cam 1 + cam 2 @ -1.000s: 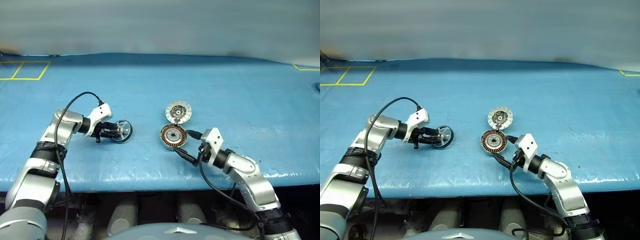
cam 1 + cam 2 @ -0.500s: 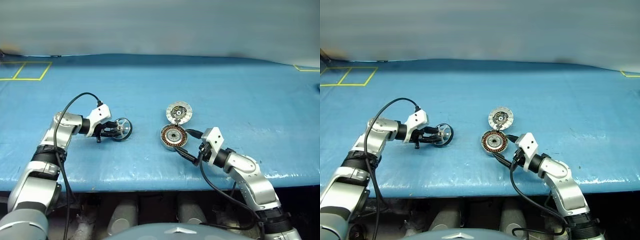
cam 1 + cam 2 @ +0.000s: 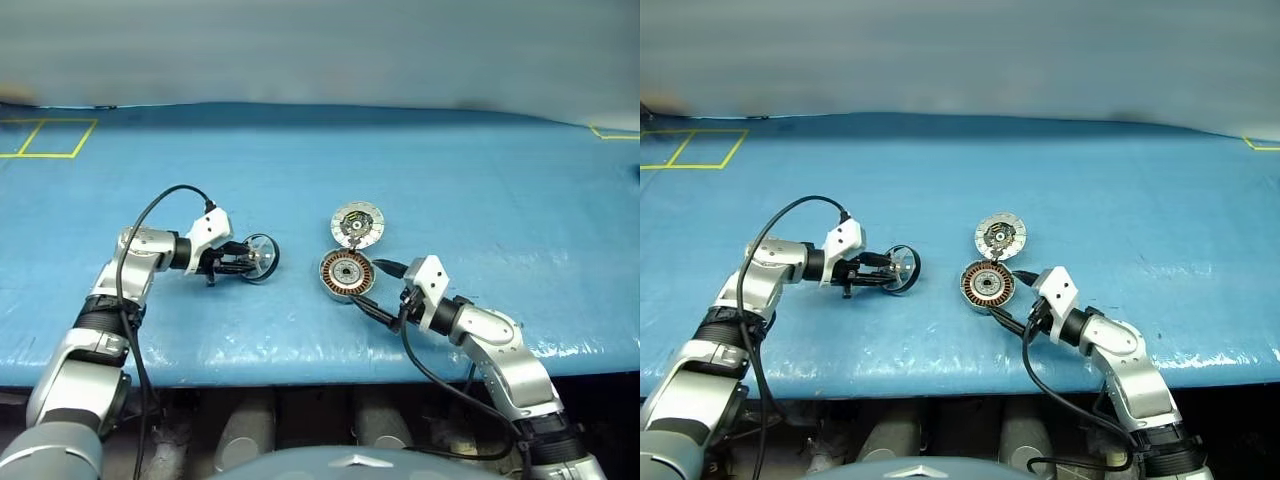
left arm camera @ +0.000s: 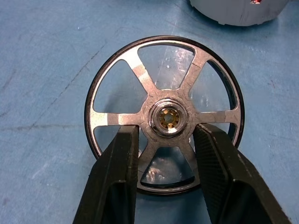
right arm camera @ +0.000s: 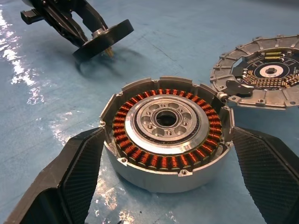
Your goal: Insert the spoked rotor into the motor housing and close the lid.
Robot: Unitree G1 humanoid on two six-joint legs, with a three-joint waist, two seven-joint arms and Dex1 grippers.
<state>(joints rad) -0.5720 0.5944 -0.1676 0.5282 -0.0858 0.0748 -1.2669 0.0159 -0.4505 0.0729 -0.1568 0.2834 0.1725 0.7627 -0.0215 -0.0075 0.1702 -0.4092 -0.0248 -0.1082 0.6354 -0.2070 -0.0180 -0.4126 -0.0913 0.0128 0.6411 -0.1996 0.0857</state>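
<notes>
Head stereo pair looks fwd and down over the blue table [image 3: 450, 180], both eyes sharing the same scene. L wrist cam sits v. close on the shiny silver spoked rotor [image 4: 163, 116]. R wrist cam sits close on the copper-wound round motor housing [image 5: 166, 144], w/ what's probably that rotor beyond.

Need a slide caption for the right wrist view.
Right end effector fingers flank the motor housing; lid beside it, left end effector holding the spoked rotor.

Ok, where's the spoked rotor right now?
In the head views the spoked rotor is left of the motor housing, held by its hub in the left pincer, apart from the housing.
</notes>
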